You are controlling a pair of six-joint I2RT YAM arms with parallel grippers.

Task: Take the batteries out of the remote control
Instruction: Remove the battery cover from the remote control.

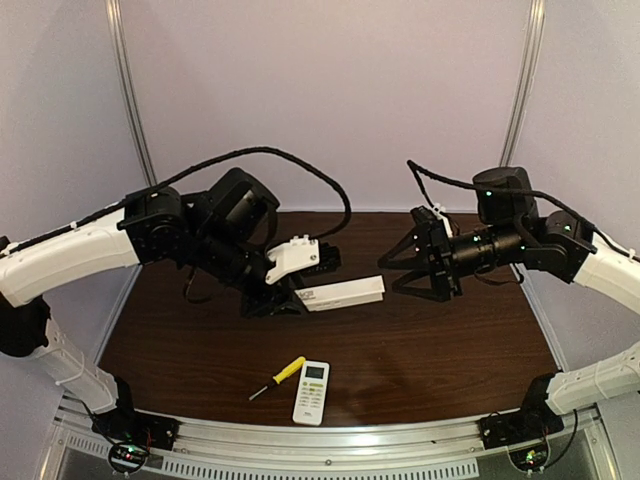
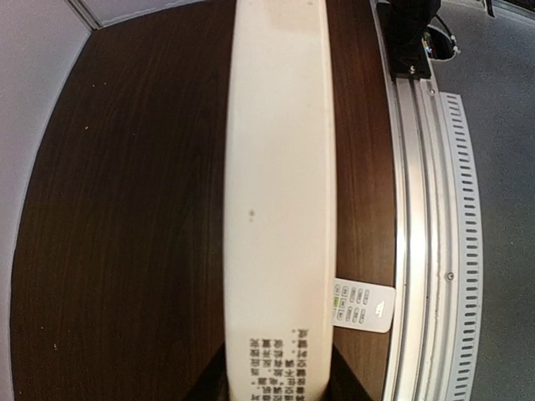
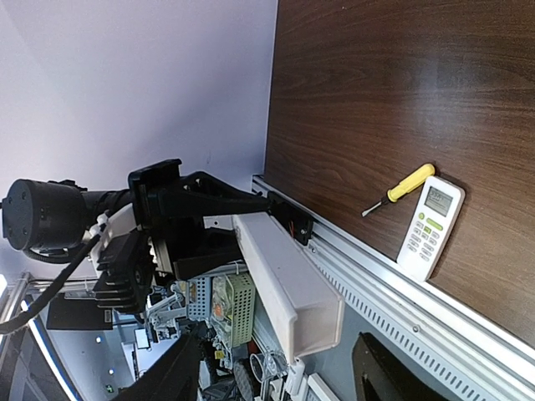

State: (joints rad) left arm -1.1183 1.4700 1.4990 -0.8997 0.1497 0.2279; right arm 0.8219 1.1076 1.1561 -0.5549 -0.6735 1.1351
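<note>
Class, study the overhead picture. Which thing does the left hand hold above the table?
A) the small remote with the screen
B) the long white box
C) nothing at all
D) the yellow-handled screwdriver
B: the left hand grips one end of the long white box, which is off the table, while the yellow-handled screwdriver and the small remote with the screen lie side by side on the wood near the front edge.

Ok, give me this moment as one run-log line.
left gripper: shut on long white box, aloft | right gripper: open, facing its free end, apart | yellow-handled screwdriver: lying untouched
</note>
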